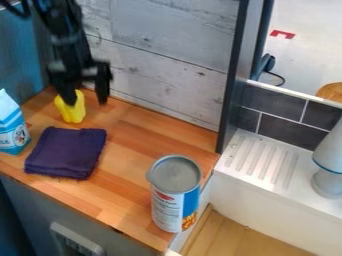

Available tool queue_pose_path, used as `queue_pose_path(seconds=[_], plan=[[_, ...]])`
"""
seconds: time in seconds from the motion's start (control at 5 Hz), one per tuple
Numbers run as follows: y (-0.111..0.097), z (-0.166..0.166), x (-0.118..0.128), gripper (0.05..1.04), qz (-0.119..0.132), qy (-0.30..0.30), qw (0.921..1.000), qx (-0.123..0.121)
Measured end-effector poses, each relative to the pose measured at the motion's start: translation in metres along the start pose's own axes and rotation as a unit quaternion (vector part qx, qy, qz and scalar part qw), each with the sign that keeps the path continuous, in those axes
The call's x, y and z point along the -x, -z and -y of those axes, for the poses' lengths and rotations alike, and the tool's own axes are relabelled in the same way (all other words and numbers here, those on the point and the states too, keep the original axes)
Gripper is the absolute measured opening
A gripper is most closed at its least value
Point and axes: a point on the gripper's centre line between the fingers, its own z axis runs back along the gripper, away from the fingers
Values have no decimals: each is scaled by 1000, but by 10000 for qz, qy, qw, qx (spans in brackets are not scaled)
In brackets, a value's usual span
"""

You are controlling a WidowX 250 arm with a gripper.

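One yellow thing [71, 111] behind the cloth [65, 152] looks light, maybe squishy, best pinched mid-body; fingers [102, 86] hang wide apart.

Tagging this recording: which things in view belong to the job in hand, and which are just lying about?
Job in hand:
gripper
yellow object, nearest to it

Lying about:
folded purple cloth
blue-and-white carton
can
pale object at right

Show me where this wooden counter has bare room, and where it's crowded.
The counter is bare between the purple cloth and the can, and from there back to the plank wall. The picture's left is crowded: the gripper hangs at the yellow object, with the cloth and carton near.
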Motion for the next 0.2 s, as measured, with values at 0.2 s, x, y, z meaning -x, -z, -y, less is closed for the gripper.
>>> queue_pose_path(seconds=[0.2], plan=[[-49,16,16,999,-97,133,9999,-16]])
